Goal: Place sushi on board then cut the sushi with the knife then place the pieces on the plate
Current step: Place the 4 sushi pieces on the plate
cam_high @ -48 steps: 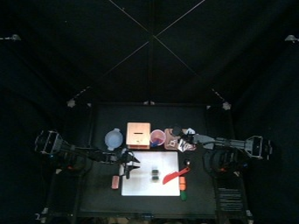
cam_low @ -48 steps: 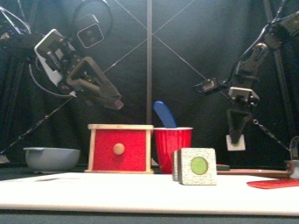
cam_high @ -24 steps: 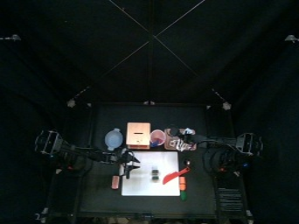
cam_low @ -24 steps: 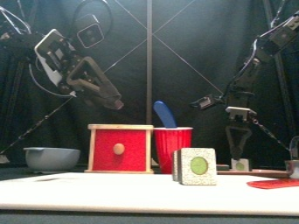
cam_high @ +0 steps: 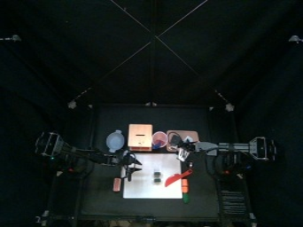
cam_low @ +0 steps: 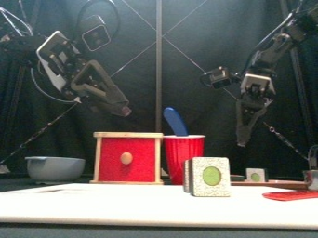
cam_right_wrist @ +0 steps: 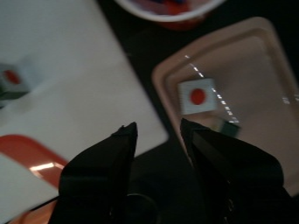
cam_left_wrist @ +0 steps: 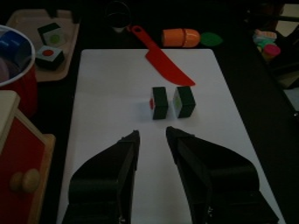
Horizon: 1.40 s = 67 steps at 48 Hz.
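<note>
Dark green toy sushi blocks (cam_left_wrist: pixel 160 101): two cut pieces stand upright, just beside each other, near the middle of the white cutting board (cam_left_wrist: pixel 117 105).

- My left pincer (cam_left_wrist: pixel 152 134) hovers above the left part of the board. Its jaws are spread and hold nothing.
- The blocks look small, rigid and light, probably with smooth sides, so I judge a modest squeeze is enough. Too hard a squeeze could flick one out.
- Best hold, as I judge it: across the two flat green sides, low on the block, one block at a time. The narrow gap between the pair means a jaw could nudge the neighbour over, so I would come at the outer faces first.
- The red toy knife (cam_left_wrist: pixel 162 63) lies flat on the board beyond the pair, apart from them.
- The flat pink tray (cam_right_wrist: pixel 251 79) sits off the board's far right corner. At least one cut piece (cam_right_wrist: pixel 198 94) lies on it.
- My right pincer (cam_right_wrist: pixel 156 125) hangs over the tray's edge, with its jaws parted and empty.
- Judgement: cutting is done, and the two board pieces are not yet moved across.
</note>
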### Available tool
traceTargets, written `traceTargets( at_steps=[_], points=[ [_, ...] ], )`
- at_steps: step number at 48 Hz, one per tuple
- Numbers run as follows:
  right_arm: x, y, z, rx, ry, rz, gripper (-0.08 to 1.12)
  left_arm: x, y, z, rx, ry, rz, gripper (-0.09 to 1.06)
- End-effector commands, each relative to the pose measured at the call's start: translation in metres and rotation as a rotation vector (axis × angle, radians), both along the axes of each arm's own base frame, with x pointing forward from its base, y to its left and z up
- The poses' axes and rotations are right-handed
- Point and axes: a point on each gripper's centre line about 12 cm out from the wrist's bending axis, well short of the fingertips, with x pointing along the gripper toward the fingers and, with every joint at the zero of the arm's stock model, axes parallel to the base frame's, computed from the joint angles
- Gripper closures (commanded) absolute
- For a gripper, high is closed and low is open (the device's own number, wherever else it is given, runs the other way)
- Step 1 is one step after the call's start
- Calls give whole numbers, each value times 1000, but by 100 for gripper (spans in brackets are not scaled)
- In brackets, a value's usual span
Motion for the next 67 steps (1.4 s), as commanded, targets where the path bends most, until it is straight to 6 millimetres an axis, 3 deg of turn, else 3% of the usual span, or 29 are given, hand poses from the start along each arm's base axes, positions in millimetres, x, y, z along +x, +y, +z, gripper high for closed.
traceTargets(
  at_steps=[1, 11, 26, 67],
  points=[
    [17, 24, 15, 29, -100, 67, 24, 4, 0, 11, -4, -41, 2, 24],
    [44, 64, 18, 65, -191, 180, 23, 5, 0, 13, -4, -47, 1, 24],
    [77, 95, 2, 52, -159, 284, 23, 5, -1, 13, -2, -46, -1, 24],
    [122, 104, -36, 23, -49, 311, 23, 3, 0, 10, -3, -37, 1, 24]
  ],
)
